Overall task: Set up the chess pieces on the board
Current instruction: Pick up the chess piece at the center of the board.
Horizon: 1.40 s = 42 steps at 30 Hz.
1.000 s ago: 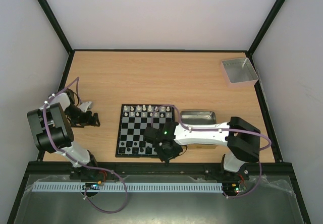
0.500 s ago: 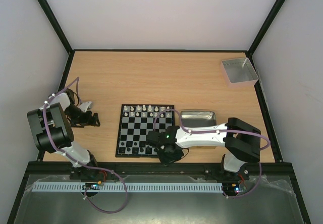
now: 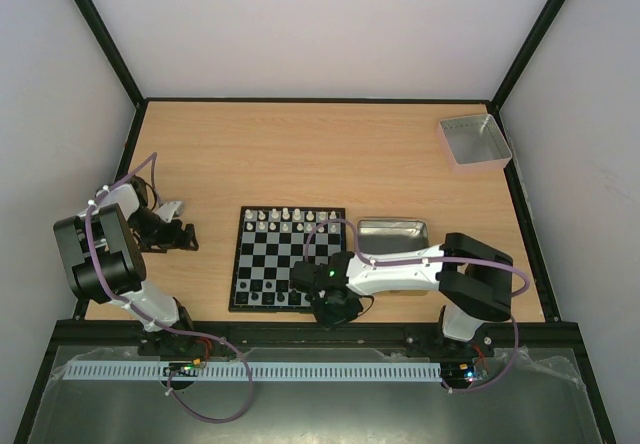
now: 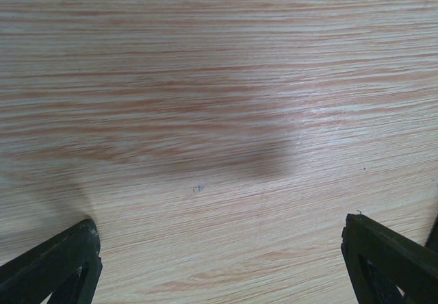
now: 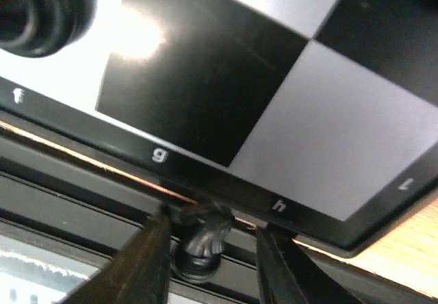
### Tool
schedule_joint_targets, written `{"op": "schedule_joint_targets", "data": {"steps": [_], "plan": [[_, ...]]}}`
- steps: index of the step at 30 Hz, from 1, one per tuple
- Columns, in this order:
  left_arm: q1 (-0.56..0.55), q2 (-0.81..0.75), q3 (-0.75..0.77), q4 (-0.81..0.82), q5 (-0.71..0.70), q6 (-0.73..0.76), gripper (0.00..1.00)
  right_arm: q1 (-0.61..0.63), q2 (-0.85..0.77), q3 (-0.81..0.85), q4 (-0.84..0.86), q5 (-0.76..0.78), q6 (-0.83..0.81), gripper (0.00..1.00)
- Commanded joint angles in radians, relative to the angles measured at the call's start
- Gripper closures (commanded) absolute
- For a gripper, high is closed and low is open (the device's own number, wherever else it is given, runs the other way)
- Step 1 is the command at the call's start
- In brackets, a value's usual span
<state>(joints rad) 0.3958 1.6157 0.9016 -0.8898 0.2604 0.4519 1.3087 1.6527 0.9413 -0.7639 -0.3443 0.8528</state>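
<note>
The board [image 3: 290, 259] lies in the middle of the table, with white chess pieces [image 3: 290, 214] along its far rows and a few black pieces [image 3: 262, 292] on its near rows. My right gripper [image 3: 335, 309] hangs low over the board's near right corner. In the right wrist view it [image 5: 212, 225] is closing around a black chess piece [image 5: 202, 239], just off the board's edge [image 5: 205, 78] by the letters g and h. Another black piece [image 5: 41, 9] stands near f. My left gripper [image 3: 185, 236] is open and empty over bare wood [image 4: 219, 263], left of the board.
A shallow metal tin [image 3: 393, 232] lies right of the board, under my right arm. A grey square tray [image 3: 474, 140] sits at the far right corner. The table's near edge rail [image 5: 82, 215] runs just below the board.
My right gripper has moved toward the board's near right corner and lowered. The left arm has not moved.
</note>
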Motion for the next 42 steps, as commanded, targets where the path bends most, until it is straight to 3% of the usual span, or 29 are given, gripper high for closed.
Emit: {"op": "schedule_joint_targets", "data": {"steps": [1,11,17,32,35,42], "plan": [[0.006,0.01,-0.009,-0.017,-0.004,-0.004,0.04,0.006,0.035,-0.031,0.025,-0.001,-0.015,0.69],[0.015,0.009,-0.009,-0.017,-0.003,-0.004,0.04,0.005,0.031,0.007,-0.017,0.061,-0.021,0.91],[0.014,0.012,-0.008,-0.019,0.0,-0.001,0.04,0.004,-0.044,0.058,-0.099,0.088,-0.021,0.97],[0.014,0.013,-0.008,-0.02,-0.001,-0.002,0.04,-0.006,-0.152,0.238,-0.237,0.08,-0.075,0.98],[0.012,0.013,-0.009,-0.019,-0.002,-0.003,0.04,-0.018,-0.155,0.237,-0.221,0.165,-0.074,0.98],[0.015,0.015,-0.008,-0.017,-0.007,-0.007,0.04,-0.026,-0.128,0.199,-0.08,0.534,-0.035,0.98]]}}
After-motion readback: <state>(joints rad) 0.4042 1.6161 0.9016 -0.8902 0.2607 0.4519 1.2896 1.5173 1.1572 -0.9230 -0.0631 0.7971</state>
